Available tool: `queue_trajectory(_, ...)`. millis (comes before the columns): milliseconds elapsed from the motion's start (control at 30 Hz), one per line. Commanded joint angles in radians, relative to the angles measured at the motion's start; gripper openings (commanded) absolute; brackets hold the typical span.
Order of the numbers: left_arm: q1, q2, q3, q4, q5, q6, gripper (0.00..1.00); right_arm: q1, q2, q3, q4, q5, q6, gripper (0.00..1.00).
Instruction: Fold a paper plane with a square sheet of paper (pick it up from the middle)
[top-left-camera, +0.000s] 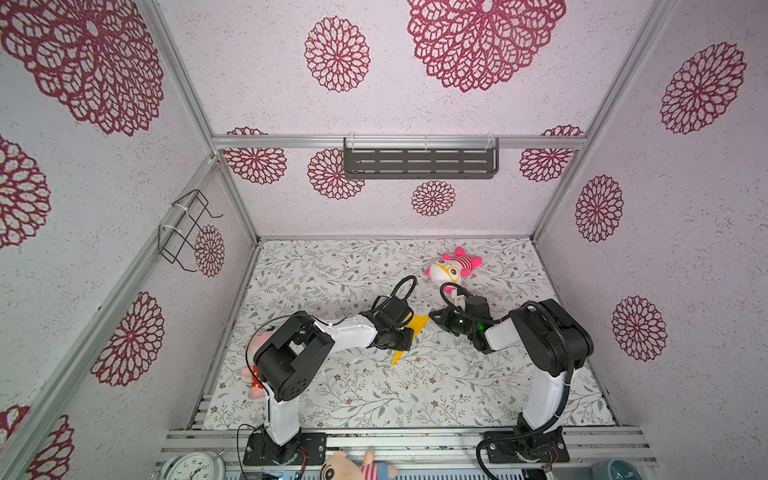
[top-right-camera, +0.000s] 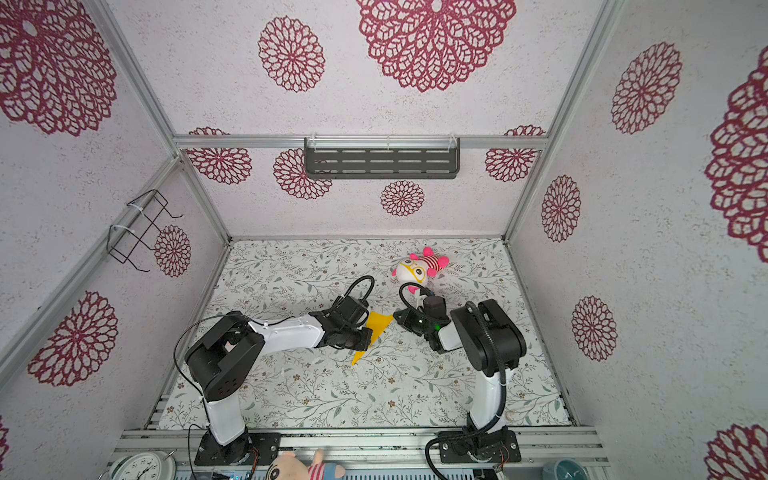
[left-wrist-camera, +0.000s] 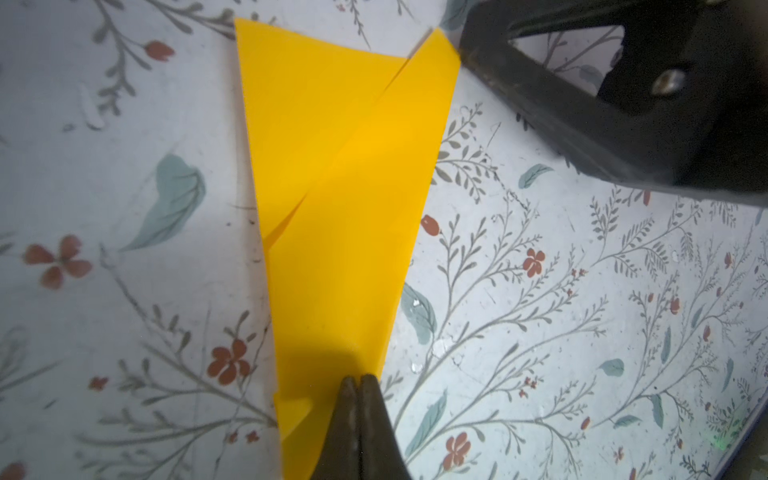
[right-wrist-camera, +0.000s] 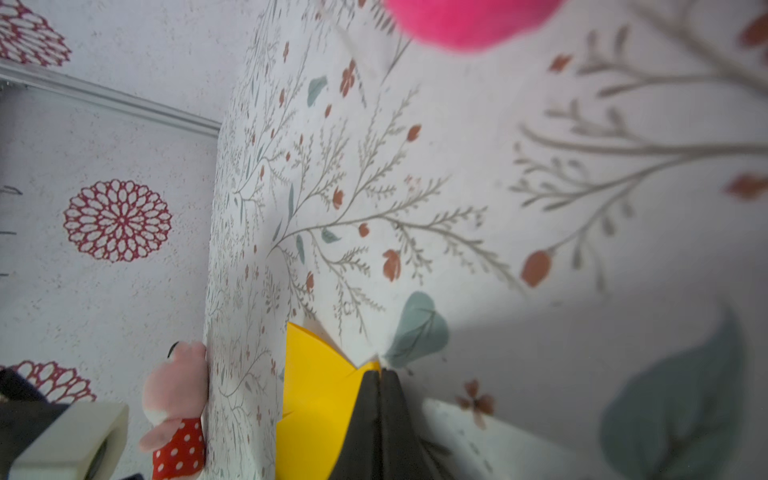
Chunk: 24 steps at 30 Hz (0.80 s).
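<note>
Pinning with left gripper (left-wrist-camera: 358, 380), jaws pressed together and clamped on nothing, tips down toward the narrow end of the paper plane (left-wrist-camera: 345, 187). Lying flat near the middle of the table (top-left-camera: 374, 395). Bearing on the wide end with right gripper (right-wrist-camera: 379, 374), jaws likewise together, tips at the paper's edge. Judged step: flattening creases. Press straight down, slide along the fold, avoid dragging the paper toward the plush toy (top-left-camera: 453, 268).

Robot test booth: aluminium frame (top-left-camera: 291, 142), flower-print walls (top-left-camera: 685, 270), floral tabletop (top-left-camera: 332, 270).
</note>
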<state>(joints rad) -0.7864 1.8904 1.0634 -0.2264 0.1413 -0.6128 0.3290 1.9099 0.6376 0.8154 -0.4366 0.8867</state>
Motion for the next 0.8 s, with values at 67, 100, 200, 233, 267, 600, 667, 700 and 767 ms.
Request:
queue_trajectory(67, 0.001, 0.01, -0.001, -0.083, 0.007, 0.018, 0.0, -0.007, -0.061, -0.005, -0.08, 0.101, 0.011, 0.0)
queue_trajectory(100, 0.002, 0.001, 0.01, -0.083, 0.009, 0.021, 0.0, -0.006, -0.096, -0.011, -0.095, 0.104, -0.002, 0.01)
queue_trajectory(200, 0.002, -0.039, 0.05, -0.077, 0.023, 0.031, 0.04, 0.003, -0.206, -0.028, -0.175, 0.108, -0.058, 0.05)
queue_trajectory(233, 0.002, -0.056, 0.058, -0.072, 0.026, 0.033, 0.08, 0.009, -0.244, -0.028, -0.22, 0.119, -0.083, 0.07)
queue_trajectory(267, 0.003, -0.081, 0.065, -0.061, 0.028, 0.029, 0.13, 0.021, -0.286, -0.031, -0.274, 0.144, -0.111, 0.09)
queue_trajectory(600, 0.058, -0.357, -0.015, 0.028, -0.199, -0.002, 0.7, 0.147, -0.665, -0.076, -0.687, 0.418, -0.202, 0.37)
queue_trajectory(667, 0.096, -0.404, -0.039, 0.02, -0.239, 0.0, 0.78, 0.173, -0.69, -0.049, -0.748, 0.431, -0.19, 0.4)
queue_trajectory(700, 0.118, -0.428, -0.052, 0.013, -0.256, 0.002, 0.82, 0.193, -0.695, -0.035, -0.775, 0.443, -0.186, 0.42)
queue_trajectory(767, 0.155, -0.467, -0.082, 0.007, -0.3, -0.002, 0.92, 0.232, -0.682, 0.006, -0.835, 0.48, -0.165, 0.47)
